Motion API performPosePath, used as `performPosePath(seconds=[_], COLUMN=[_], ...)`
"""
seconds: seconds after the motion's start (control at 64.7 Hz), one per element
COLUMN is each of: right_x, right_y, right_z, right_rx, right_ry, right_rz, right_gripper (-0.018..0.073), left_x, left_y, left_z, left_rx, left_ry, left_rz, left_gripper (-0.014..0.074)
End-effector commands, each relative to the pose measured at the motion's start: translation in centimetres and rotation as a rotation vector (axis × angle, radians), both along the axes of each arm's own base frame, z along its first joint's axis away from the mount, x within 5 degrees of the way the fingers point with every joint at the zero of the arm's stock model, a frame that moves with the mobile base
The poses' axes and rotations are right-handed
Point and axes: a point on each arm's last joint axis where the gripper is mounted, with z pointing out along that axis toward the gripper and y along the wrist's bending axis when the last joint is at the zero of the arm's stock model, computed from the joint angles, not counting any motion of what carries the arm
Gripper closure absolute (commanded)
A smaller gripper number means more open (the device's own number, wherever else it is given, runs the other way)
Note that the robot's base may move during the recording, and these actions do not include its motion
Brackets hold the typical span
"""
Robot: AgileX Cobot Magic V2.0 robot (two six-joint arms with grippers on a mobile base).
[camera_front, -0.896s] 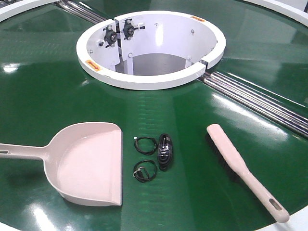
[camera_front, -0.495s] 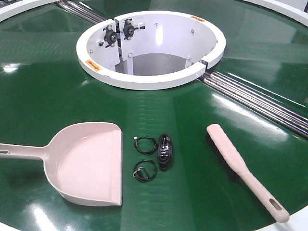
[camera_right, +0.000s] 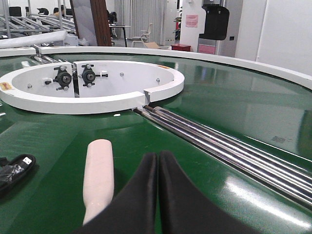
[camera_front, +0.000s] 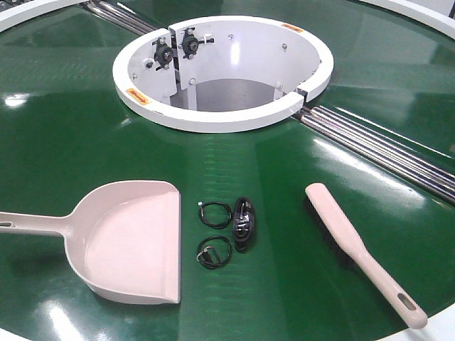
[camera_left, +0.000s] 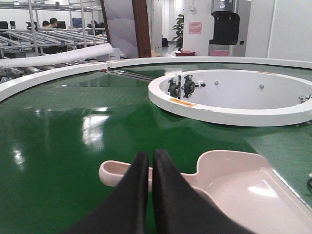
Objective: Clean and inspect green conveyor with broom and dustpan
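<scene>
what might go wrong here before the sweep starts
Both the left gripper and right gripper are shut, so descending like this would likely shove the dustpan or broom across the glossy green conveyor. The loose black cables between them might snag in the bristles.

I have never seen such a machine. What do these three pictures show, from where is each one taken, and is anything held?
This is a two-armed robot. One picture looks down from its front; the other two come from cameras on its wrists. The black fingers low in each wrist picture are the left tool and the right tool; both are shut and hold nothing. On the glossy dark-green round conveyor belt lie a pale pink plastic dustpan, small black coiled cables and a long pale pink plastic hand brush. Behind them is a white ring-shaped opening.
</scene>
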Motion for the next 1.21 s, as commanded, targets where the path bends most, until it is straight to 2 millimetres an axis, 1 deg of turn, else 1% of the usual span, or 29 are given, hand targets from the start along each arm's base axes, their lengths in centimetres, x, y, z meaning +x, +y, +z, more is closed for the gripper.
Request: performPosePath(seconds=[0.0,0.201,0.309,0.433,0.51,0.556,0.587,0.634,0.665,0.711,0.788,0.835,0.881,0.958,1.02,1.19], right_x=[-0.1,-0.1,-0.1,-0.1,-0.1,-0.1,-0.1,-0.1,-0.1,-0.1,-0.1,-0.1,-0.1,-0.1,-0.1,-0.1], right_y=[0.0,0.0,0.0,0.0,0.0,0.0,0.0,0.0,0.0,0.0,0.0,0.0,0.0,0.0,0.0,0.0], right_z=[0.6,0.6,0.6,0.6,0.6,0.6,0.6,0.6,0.6,0.6,0.6,0.6,0.6,0.6,0.6,0.6], right_rx=[-0.002,-0.002,-0.002,-0.002,-0.002,-0.002,-0.002,-0.002,-0.002,-0.002,-0.002,-0.002,-0.002,-0.002,-0.002,-0.002], right_ry=[-0.081,-0.081,-0.081,-0.081,-0.081,-0.081,-0.081,-0.081,-0.081,-0.081,-0.081,-0.081,-0.081,-0.081,-0.081,-0.081], right_rz=[-0.003,-0.003,-0.003,-0.003,-0.003,-0.003,-0.003,-0.003,-0.003,-0.003,-0.003,-0.003,-0.003,-0.003,-0.003,-0.003], right_gripper=[0.0568,0.0568,0.0568,0.0568,0.0568,0.0568,0.0568,0.0568,0.0568,0.0568,0.0568,0.0568,0.0568,0.0568,0.0568,0.0568], left_x=[-0.1,-0.1,-0.2,-0.7,-1.1,-1.4,-1.5,-1.6,-1.5,-1.1,-0.3,0.6,1.3,2.7,3.7,5.3], left_y=[0.0,0.0,0.0,0.0,0.0,0.0,0.0,0.0,0.0,0.0,0.0,0.0,0.0,0.1,0.1,0.1], left_z=[0.4,0.4,1.1,3.3,4.8,6.2,6.7,8.2,8.8,9.7,10.4,10.8,11.3,11.6,11.5,10.7], left_rx=[-0.012,-0.012,-0.011,-0.004,-0.003,-0.004,-0.006,-0.01,-0.013,-0.015,-0.018,-0.02,-0.021,-0.022,-0.023,-0.024], left_ry=[-0.078,-0.08,-0.153,-0.354,-0.399,-0.405,-0.398,-0.337,-0.292,-0.177,0.013,0.113,0.176,0.27,0.324,0.396], left_rz=[0.002,0.002,0.001,0.0,0.0,0.0,0.0,0.0,-0.001,0.001,0.002,0.003,0.004,0.005,0.005,0.006], left_gripper=[0.0602,0.0602,0.0602,0.0602,0.0602,0.0602,0.0602,0.0602,0.0602,0.0602,0.0602,0.0602,0.0602,0.0602,0.0602,0.0602])
